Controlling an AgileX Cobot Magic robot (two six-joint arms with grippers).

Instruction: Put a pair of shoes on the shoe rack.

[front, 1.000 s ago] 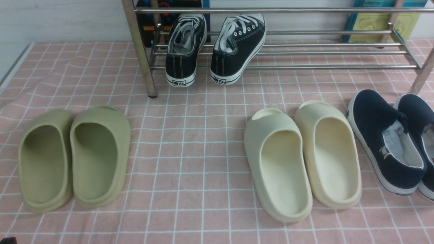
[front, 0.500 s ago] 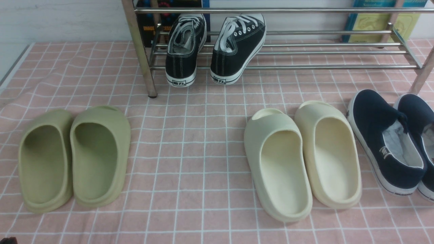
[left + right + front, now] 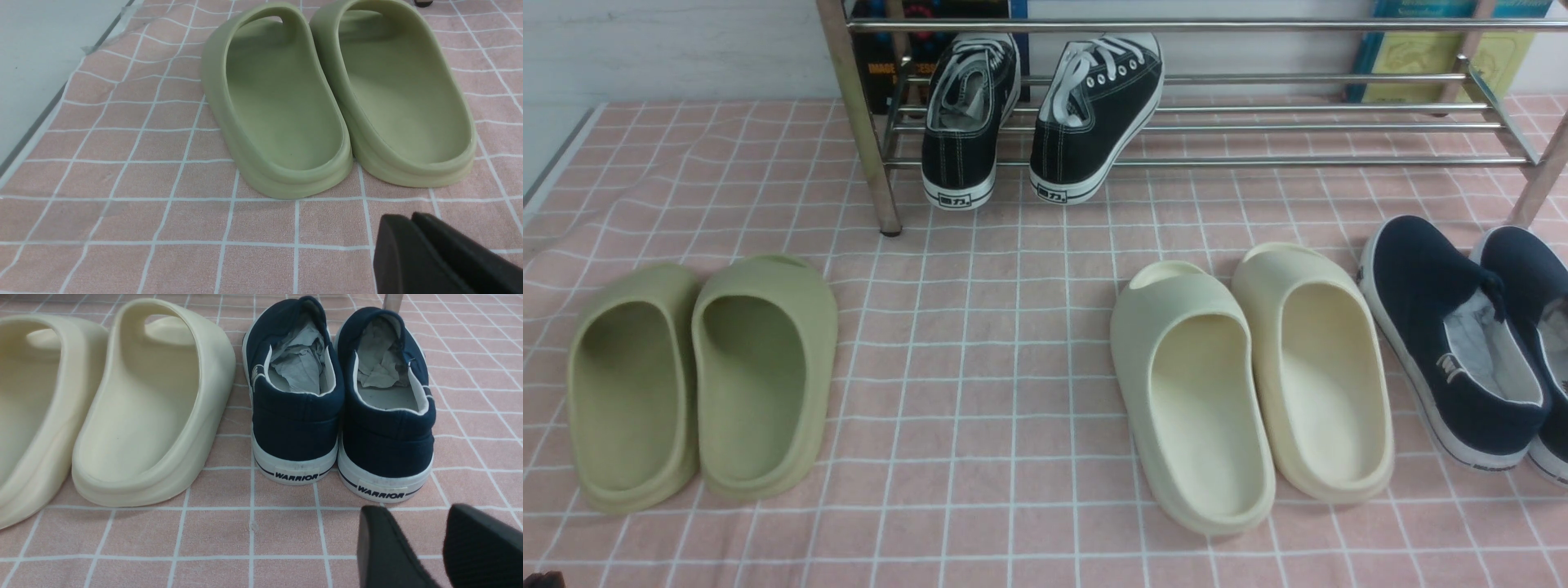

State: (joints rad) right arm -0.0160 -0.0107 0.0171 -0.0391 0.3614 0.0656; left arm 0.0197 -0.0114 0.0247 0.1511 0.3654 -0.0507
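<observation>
Two black sneakers with white laces rest on the lowest tier of the chrome shoe rack [image 3: 1258, 126] in the front view: one [image 3: 968, 114] on the left, the other [image 3: 1094, 114] beside it. Their heels hang over the front bar, toes pointing away. My left gripper [image 3: 410, 218] is shut with nothing in it, low over the cloth just behind the olive slides [image 3: 339, 94]. The right gripper [image 3: 414, 512] is open and empty, hovering behind the heels of the navy slip-ons [image 3: 339, 400]. Neither gripper touches a shoe.
A pink checked cloth [image 3: 980, 343] covers the table. On it lie olive slides [image 3: 698, 376] at front left, cream slides [image 3: 1250, 384] in the middle right, and navy slip-ons [image 3: 1462, 335] at far right. Books [image 3: 1437, 49] stand behind the rack. The cloth's left edge [image 3: 61, 85] meets bare table.
</observation>
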